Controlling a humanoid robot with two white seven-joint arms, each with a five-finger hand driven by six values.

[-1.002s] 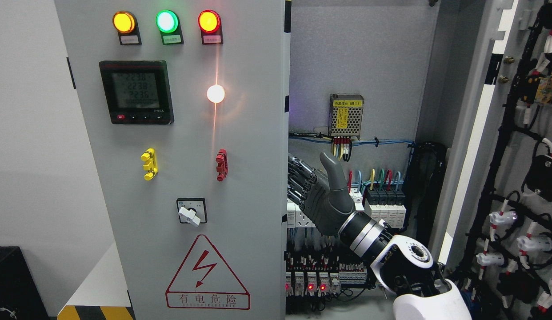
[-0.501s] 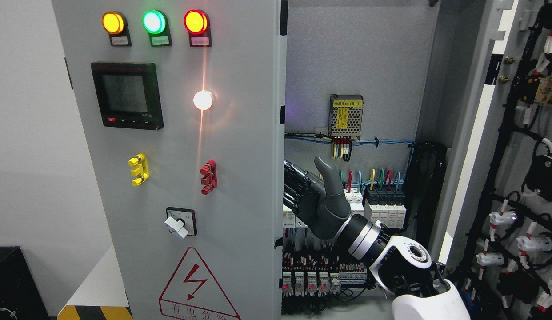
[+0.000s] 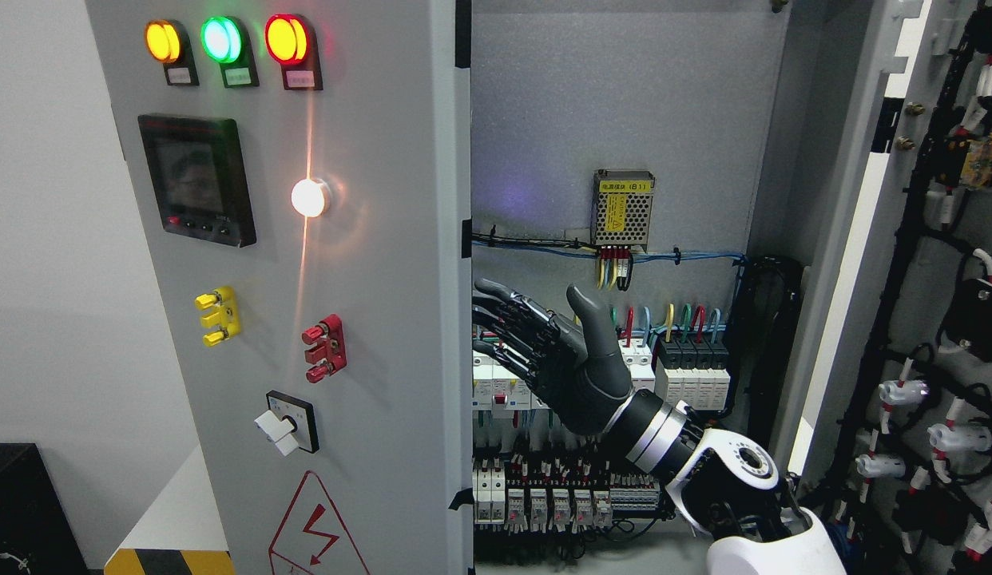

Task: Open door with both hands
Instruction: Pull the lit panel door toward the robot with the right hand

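Left door [image 3: 368,263] — ajar, lightning warning triangle [image 3: 312,527], writing cropped. Right hand [image 3: 544,351] — fingers spread, empty, beside door edge. Power supply [image 3: 621,210] label partly readable.

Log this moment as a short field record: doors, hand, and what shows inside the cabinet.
left door: swung partly open, edge toward the camera
right door: open wide, wiring on its inner face
right hand: fingers spread, holding nothing, fingertips just off the left door's edge; contact unclear
left hand: not in view
indicator lamps: yellow, green, red, all lit
cabinet interior: power supply above rows of breakers
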